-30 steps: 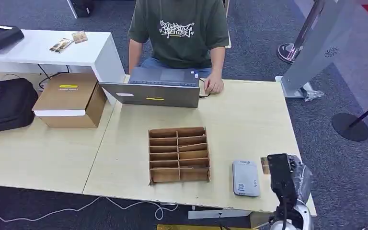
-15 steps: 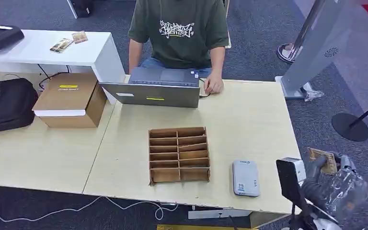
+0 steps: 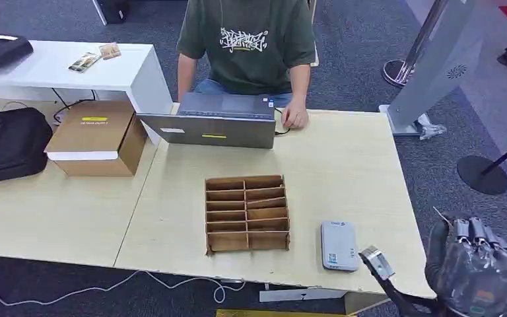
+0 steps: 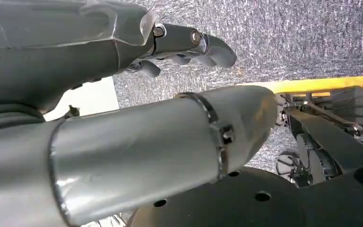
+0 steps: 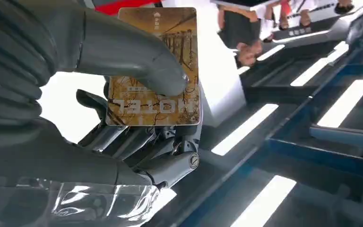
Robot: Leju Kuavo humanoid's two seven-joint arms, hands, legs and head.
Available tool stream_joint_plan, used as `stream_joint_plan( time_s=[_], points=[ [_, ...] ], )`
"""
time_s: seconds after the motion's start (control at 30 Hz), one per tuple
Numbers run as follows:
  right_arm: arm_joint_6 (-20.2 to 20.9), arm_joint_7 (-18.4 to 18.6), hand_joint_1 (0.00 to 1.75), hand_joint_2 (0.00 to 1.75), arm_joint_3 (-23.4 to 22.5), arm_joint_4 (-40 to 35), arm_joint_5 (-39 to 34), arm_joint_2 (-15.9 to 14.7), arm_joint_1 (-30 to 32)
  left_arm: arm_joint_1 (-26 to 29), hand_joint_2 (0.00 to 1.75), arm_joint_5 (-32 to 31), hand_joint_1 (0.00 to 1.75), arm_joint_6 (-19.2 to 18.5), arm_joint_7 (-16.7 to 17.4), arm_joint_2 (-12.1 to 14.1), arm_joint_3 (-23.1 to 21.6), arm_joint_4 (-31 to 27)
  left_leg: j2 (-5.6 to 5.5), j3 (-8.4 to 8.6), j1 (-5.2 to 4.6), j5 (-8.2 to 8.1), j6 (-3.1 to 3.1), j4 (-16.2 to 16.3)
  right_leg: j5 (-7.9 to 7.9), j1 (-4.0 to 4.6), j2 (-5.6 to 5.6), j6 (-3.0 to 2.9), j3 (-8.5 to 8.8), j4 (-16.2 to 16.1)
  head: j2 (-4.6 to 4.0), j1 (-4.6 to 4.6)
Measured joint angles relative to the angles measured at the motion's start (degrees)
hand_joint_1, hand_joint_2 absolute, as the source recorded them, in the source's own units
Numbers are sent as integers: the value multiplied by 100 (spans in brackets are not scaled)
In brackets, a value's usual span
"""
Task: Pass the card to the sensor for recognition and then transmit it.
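The robot's right hand (image 5: 123, 118), off the tabletop's (image 3: 343, 165) near right corner, pinches a hotel card (image 5: 170, 101) flat between thumb and fingers, a thin, stiff, likely slippery thing best held by its faces, with the sensor (image 3: 338, 245) near that corner.

My right hand (image 5: 123, 142) has matt grey plastic fingers under a crinkled clear film, and it holds a glossy card (image 5: 153, 71) with brown print. In the middle of the head view, the table (image 3: 343, 165) is pale smooth wood, the divided box (image 3: 246, 212) is rough brown cardboard, and the sensor (image 3: 338, 246) is smooth grey plastic.
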Motion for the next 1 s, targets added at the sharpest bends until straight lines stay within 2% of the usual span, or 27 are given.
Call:
stream_joint_plan(
  time_s=[0.13, 0.43, 0.8, 1.0],
  points=[
    [0, -386, 175, 175, -264, -192, 0, 4, -5, 5, 0, -5, 0, 0, -4, 11, -2, 0, 0, -3, 0, 0, 0, 0, 0, 0, 0, 0, 0, 0, 0, -2],
    [0, -760, 175, 175, -463, -435, -9, 4, -37, 9, 0, -7, 0, -9, -9, 37, -2, 0, 0, -3, 1, 0, 0, 0, 0, 0, -1, 0, 2, 1, 0, 0],
    [0, -1033, 175, 175, -540, -337, -9, 2, -112, 14, 0, -181, 0, -44, -9, 105, -2, 0, -2, -8, 1, 0, 0, 0, 0, 0, -2, 0, 2, 1, 0, 0],
    [0, -1121, 175, 175, -540, -37, -9, -64, -418, 13, 0, -232, 0, -39, 4, 140, -2, -2, -8, -6, 0, 1, 0, 0, 1, 0, -6, 0, 4, 1, 0, 2]
  ],
)
